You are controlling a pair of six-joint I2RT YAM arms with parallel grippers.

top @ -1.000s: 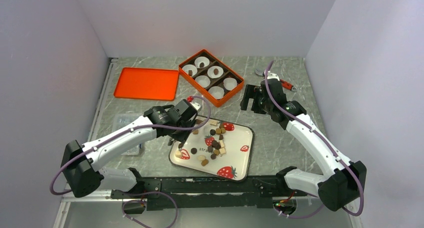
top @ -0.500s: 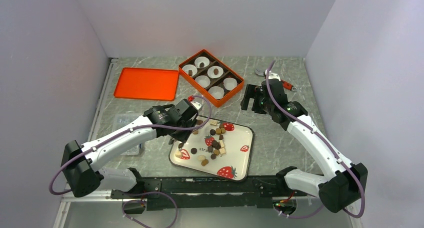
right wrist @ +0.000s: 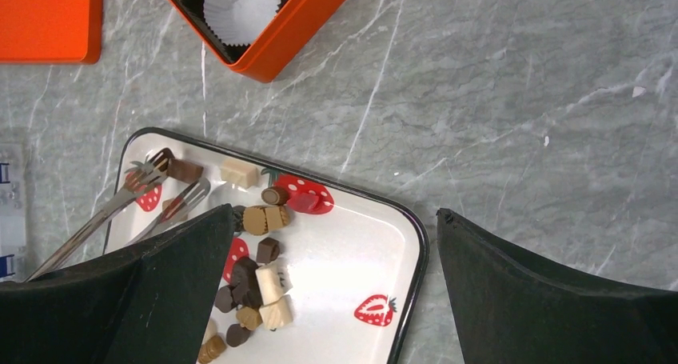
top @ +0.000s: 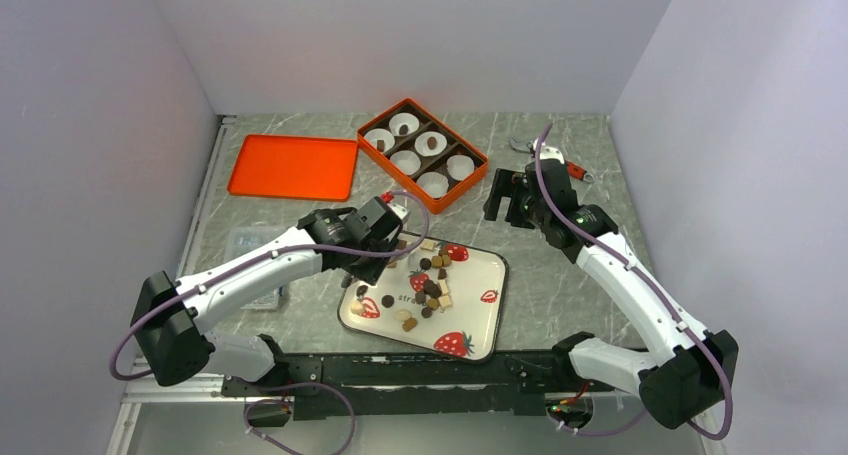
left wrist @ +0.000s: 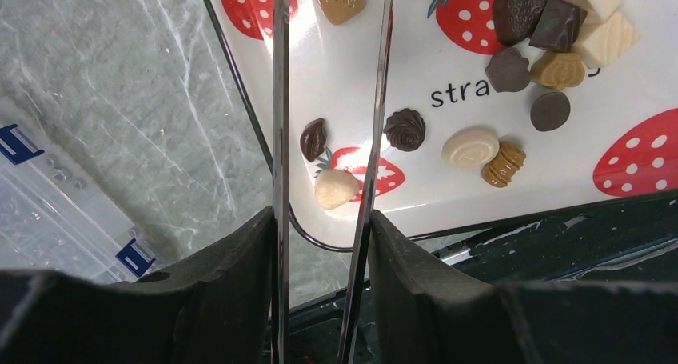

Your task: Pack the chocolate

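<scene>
Nearest, the left pincer (left wrist: 320, 218) is clenched on a pair of metal tongs (left wrist: 280, 116). The two blades run forward from between its fingers with a narrow gap between them. They lie over the left side of the strawberry-print tray (left wrist: 552, 176), where the chocolate (left wrist: 470, 146) sits loose in dark, tan and cream pieces.

The left wrist view cuts off the tong tips. The right wrist view shows them near the tray's far-left corner, just beside a brown square piece. Whether they touch it cannot be told.

Beyond the tray, the right pincer (right wrist: 336, 220) is released, its fingers spread wide and holding nothing, above the grey desk (right wrist: 496, 100). Farther off stands the orange box (right wrist: 296, 28) with white paper cups (right wrist: 240, 8).

Only the top view shows all six compartments, some cups each holding a dark piece, and the orange lid (top: 293, 166) lying left of the box.
</scene>
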